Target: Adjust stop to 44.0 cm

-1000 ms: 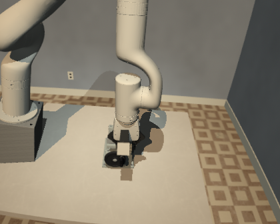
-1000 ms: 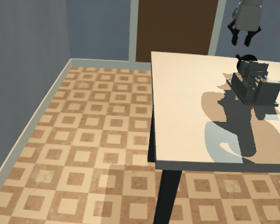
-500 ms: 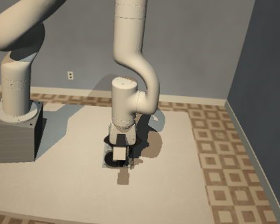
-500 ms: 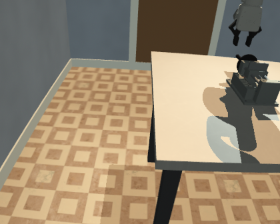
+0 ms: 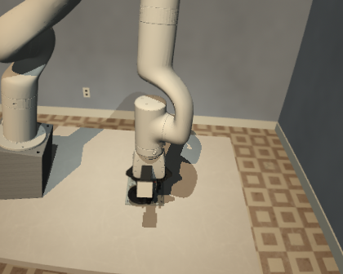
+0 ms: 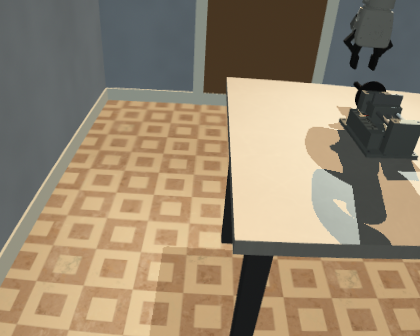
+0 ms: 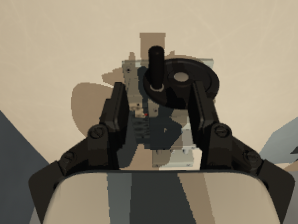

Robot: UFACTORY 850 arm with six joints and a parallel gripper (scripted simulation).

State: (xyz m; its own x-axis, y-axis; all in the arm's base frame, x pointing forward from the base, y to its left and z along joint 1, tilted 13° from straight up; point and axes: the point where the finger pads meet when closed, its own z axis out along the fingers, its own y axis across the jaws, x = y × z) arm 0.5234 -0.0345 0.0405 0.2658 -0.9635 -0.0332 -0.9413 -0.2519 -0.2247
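A black handwheel (image 5: 135, 196) (image 6: 378, 88) (image 7: 172, 98) sits at one end of a small grey stop fixture (image 6: 402, 137) (image 7: 172, 161). Its upright black crank handle (image 7: 156, 66) shows at the wheel's left side in the wrist view. My gripper (image 6: 363, 66) (image 7: 158, 94) is open and empty. It hangs above the handwheel with clear space below the fingertips in the exterior view, not touching it. A tiny red mark (image 7: 145, 115) shows on the fixture between the fingers in the wrist view. The stop's position and scale reading are too small and shadowed to read.
The fixture stands on a pale table (image 5: 82, 228) (image 6: 271, 150). The arm's base sits on a grey block (image 5: 17, 175) at the left in the top view. A pale square part partly covers the handwheel there. Arm shadows fall across the fixture.
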